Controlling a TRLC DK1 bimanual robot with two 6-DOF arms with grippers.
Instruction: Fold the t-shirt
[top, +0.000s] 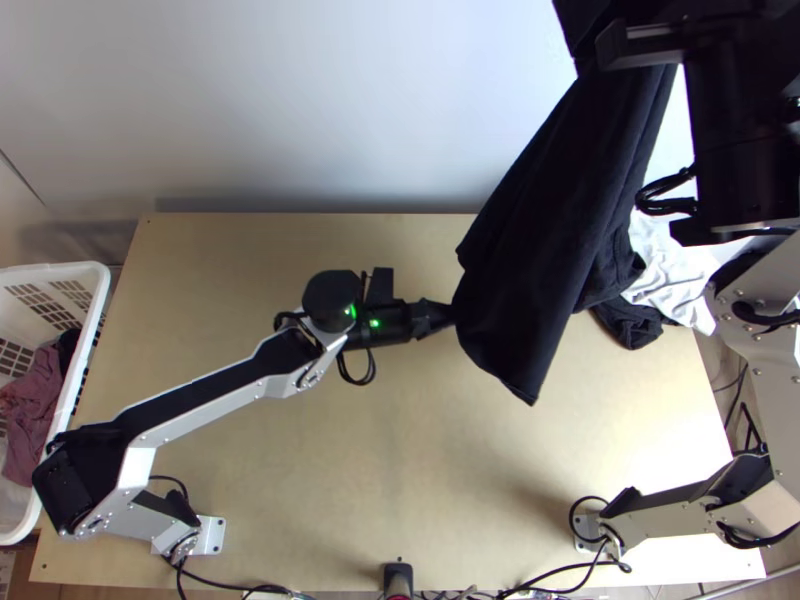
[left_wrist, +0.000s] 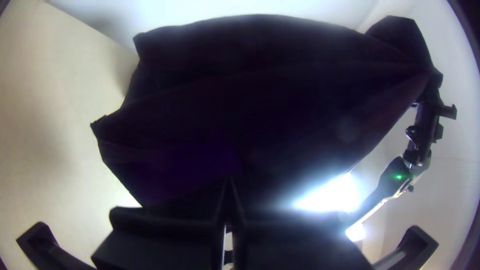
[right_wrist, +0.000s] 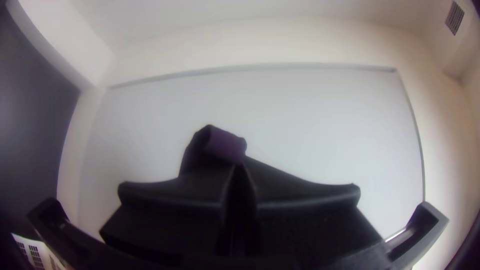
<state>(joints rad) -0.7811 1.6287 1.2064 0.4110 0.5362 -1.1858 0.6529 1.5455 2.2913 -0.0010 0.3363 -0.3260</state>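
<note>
Left gripper (top: 441, 317) pinches the near-left edge of the black shirt (top: 555, 230) over the table (top: 300, 480); the right gripper (top: 690, 42), raised high at the far right, clenches its upper end, a small fold poking past the fingertips. The shirt hangs loosely draped between them, slanting. White cloth (top: 672, 272) lies bunched at the right; a basket (top: 97, 290) stands at the left.

White glare in the left wrist view, soft shadows on the table (top: 400, 490), 2 fisheye-bent wrist views
</note>
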